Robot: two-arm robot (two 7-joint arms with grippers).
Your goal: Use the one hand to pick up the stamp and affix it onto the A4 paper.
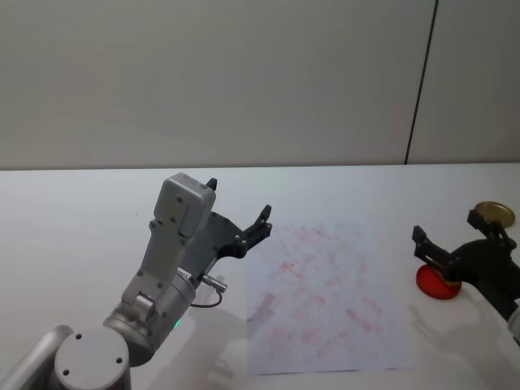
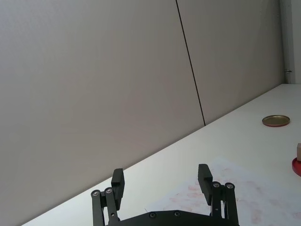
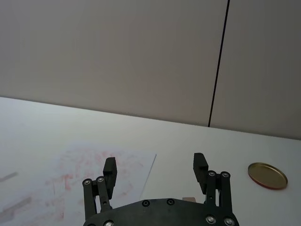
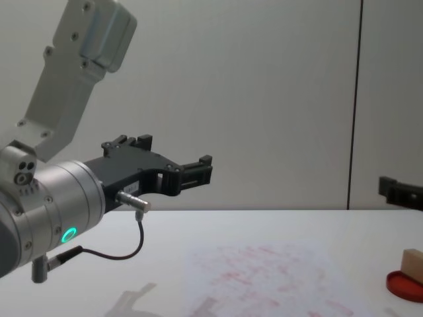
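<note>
**Over the ink pad: right claw spread, stamp not yet taken**

At nine o'clock of the sheet, the left gripper (image 1: 238, 200) hangs above the table (image 1: 73, 211) with its jaws spread and nothing between them. It looks idle, so the job appears to fall to the other arm.

Centre of the table lies the A4 paper (image 1: 325, 301), flat and covered with faint red marks.

At three o'clock of the paper, the right gripper (image 1: 447, 226) hovers above the red ink pad (image 1: 435, 280), jaws wide apart and empty. The stamp (image 4: 413, 263) stands on that pad; in the right wrist view it peeks out low between the two fingers. A gold lid (image 1: 494, 213) lies at about one o'clock of the pad, clear of it.

The step in hand looks like the grasp. To do it well, come straight down so the block sits centred between the jaws. Close on its flat sides, above the pad's rim, so the pad is not dragged along. Lift vertically, carry toward nine o'clock, and keep the block upright so it presses squarely on the sheet.
</note>
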